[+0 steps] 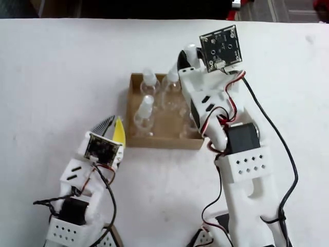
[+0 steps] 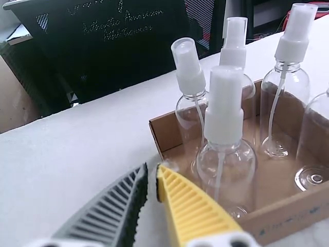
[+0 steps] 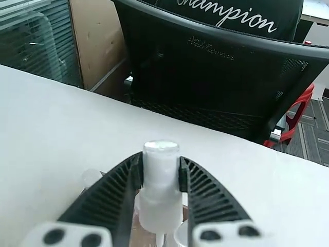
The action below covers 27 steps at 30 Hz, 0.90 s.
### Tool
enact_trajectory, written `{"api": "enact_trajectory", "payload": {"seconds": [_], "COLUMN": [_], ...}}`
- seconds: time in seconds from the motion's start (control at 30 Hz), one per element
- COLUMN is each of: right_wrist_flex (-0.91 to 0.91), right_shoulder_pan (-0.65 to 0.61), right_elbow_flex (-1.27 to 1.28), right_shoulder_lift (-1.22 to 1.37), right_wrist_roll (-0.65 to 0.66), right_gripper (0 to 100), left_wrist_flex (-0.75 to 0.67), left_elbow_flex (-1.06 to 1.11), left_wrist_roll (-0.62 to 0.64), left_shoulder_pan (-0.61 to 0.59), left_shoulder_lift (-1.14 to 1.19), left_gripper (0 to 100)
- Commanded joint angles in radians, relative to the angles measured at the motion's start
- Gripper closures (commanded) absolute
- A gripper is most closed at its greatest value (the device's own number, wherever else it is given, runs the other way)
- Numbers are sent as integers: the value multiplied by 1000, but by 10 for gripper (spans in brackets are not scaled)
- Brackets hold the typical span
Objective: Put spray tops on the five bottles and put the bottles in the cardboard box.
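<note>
Closest to the lens, my right arm (image 1: 245, 165) stretches over the cardboard box (image 1: 159, 141), while my left arm (image 1: 74, 174) sits just outside the box's side wall. Inside the box stand four bottles (image 2: 224, 164) with spray tops on. A fifth bottle (image 2: 318, 128) stands in the box too, its neck out of view. My right gripper (image 3: 159, 160) is clamped on a spray top (image 3: 160, 200) above the box's far edge. My left gripper (image 2: 152, 169) is pressed together on nothing, just beside the box. I judge the job nearly finished: what is left is seating this last top, if it is unseated, and letting go.
</note>
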Motion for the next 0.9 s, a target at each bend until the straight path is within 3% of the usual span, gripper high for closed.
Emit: {"api": "enact_trajectory", "payload": {"seconds": [0.0, 0.23, 0.67, 0.87], "right_wrist_flex": [-42, -320, -374, -616], "right_shoulder_pan": [-10, -8, -1, 16], "right_elbow_flex": [54, 302, 647, 924], "right_shoulder_lift": [-5, -27, -371, -541], "right_wrist_roll": [-9, -9, -9, -9], "right_gripper": [983, 983, 983, 983], "left_wrist_flex": [-5, -3, -5, -3], "left_elbow_flex": [-3, -3, -3, -3], "left_wrist_roll": [-12, -12, -12, -12], "left_shoulder_pan": [8, 5, 10, 7], "left_shoulder_lift": [-18, -18, -18, -18], "left_gripper": [965, 965, 965, 965]}}
